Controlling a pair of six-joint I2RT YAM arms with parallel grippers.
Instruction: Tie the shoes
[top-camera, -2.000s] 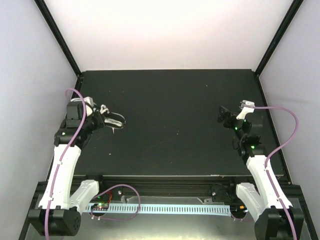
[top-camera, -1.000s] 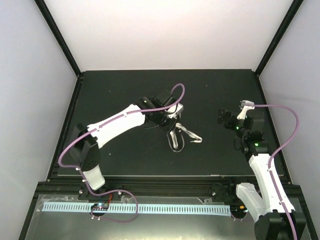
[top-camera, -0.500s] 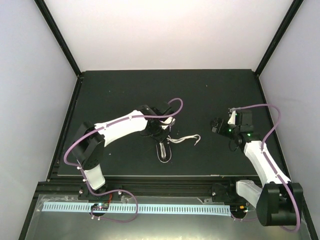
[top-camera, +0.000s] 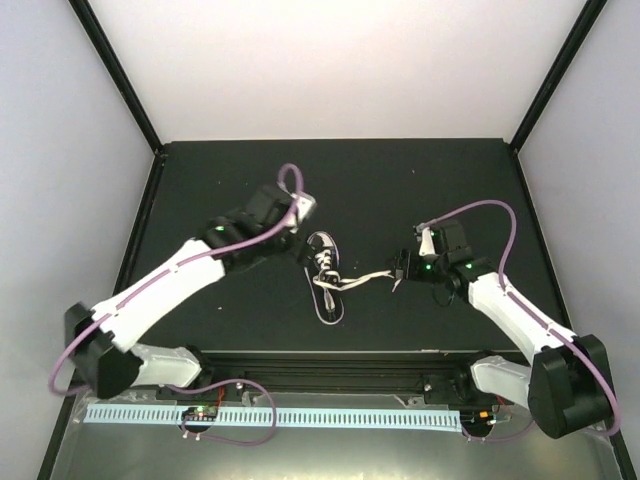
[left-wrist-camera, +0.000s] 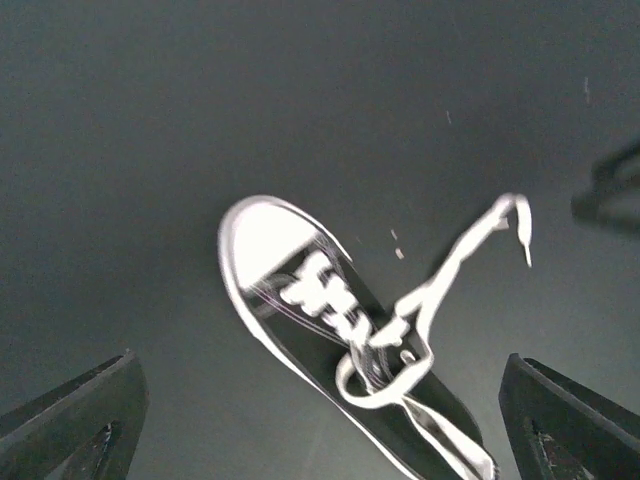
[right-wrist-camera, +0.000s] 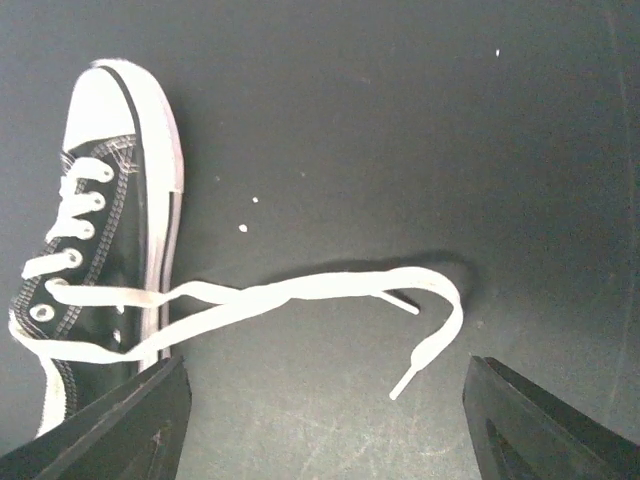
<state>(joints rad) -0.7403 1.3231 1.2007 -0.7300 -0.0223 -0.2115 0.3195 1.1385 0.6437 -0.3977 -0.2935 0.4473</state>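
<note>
The shoe, a small black sneaker with a white toe cap and sole rim, lies on the black table near its middle. Its white laces are untied and trail right. My left gripper hovers just up-left of the shoe, open and holding nothing. In the left wrist view the blurred shoe lies below the open left gripper. My right gripper is at the lace ends, open. In the right wrist view the laces curl just ahead of the right gripper, and the shoe is at the left.
The table's raised black frame runs along its left, right and far sides, with pale walls beyond. A few small white specks dot the table surface near the shoe.
My left gripper has opened, let go of the shoe and pulled back up-left. The shoe now rests on the table. My right arm has reached left to the lace ends.
</note>
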